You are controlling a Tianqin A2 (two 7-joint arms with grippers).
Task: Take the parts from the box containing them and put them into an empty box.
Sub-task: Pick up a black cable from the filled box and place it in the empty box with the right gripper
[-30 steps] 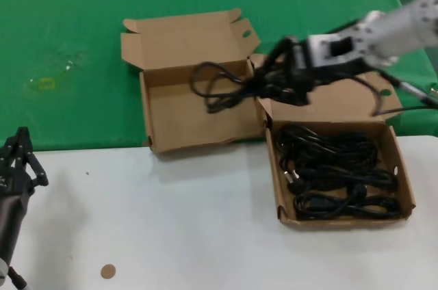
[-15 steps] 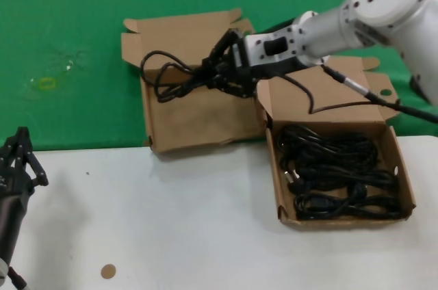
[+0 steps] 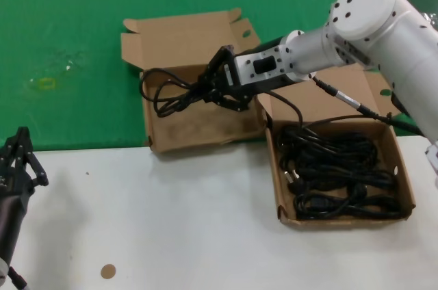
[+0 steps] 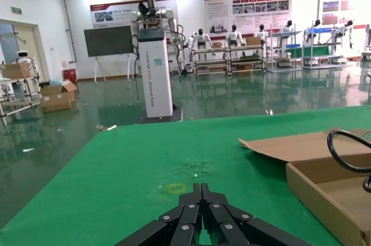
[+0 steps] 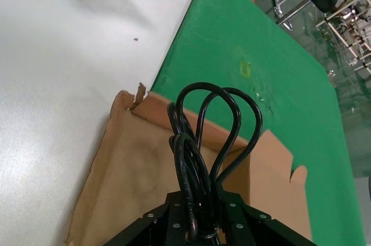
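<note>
Right end effector [image 3: 217, 86] is over the empty box [image 3: 198, 126], reaching in from the right side of the head view. Its fingers are clenched on one bundled cord [image 3: 171, 91]; the cord's loops stick out past the fingertips toward the left wall of that box and hang above its floor, not resting on it as far as can be told. In the right wrist view the same cord [image 5: 200, 141] rises in two loops from between the fingers, with the brown box floor [image 5: 133, 176] beneath.

The remaining parts [image 3: 335, 174] lie coiled in the box containing them [image 3: 404, 180], which sits on the white counter [image 3: 171, 221] just right of the empty box, the empty box's near right corner touching its left side. The empty box lies mostly on the green mat [image 3: 68, 44].

Left end effector [image 3: 17, 160] is parked at the lower left edge of the counter, well apart from both boxes; its fingers [image 4: 197, 211] are closed together, holding nothing.
</note>
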